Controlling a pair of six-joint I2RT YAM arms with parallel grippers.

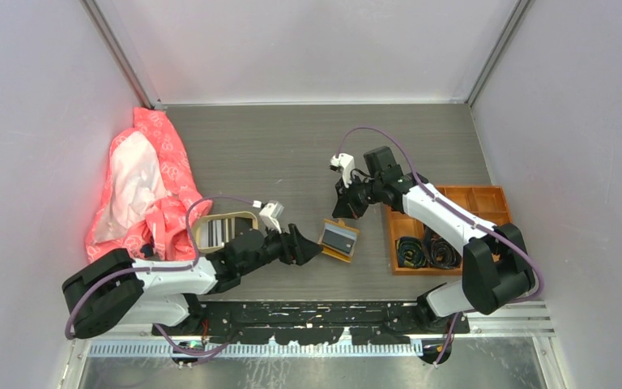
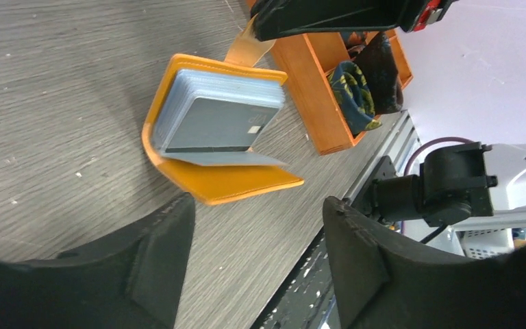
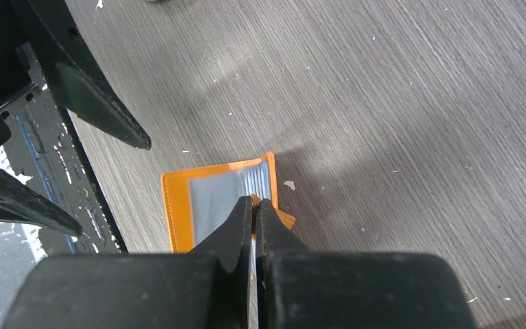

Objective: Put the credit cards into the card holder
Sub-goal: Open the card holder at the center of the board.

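Observation:
The mustard-orange card holder [image 1: 339, 240] hangs open above the grey table, its clear sleeves fanned. A pale blue-grey credit card [image 2: 214, 125] sits in the sleeves of the card holder [image 2: 233, 184]. My right gripper [image 3: 255, 201] is shut on the holder's snap tab [image 2: 245, 49] and holds that edge of the card holder [image 3: 178, 205] up. My left gripper [image 2: 257, 236] stands open just short of the holder's near flap, nothing between its fingers [image 2: 161, 253]. More credit cards [image 1: 219, 230], dark and striped, lie in the beige tray behind the left arm.
An orange compartmented box [image 1: 486, 199] with black coils stands to the right, close to the right arm. A pink and white bag [image 1: 142, 182] lies at the left, beside the beige tray [image 1: 247, 215]. The table's front rail [image 1: 324, 312] runs just beneath the holder.

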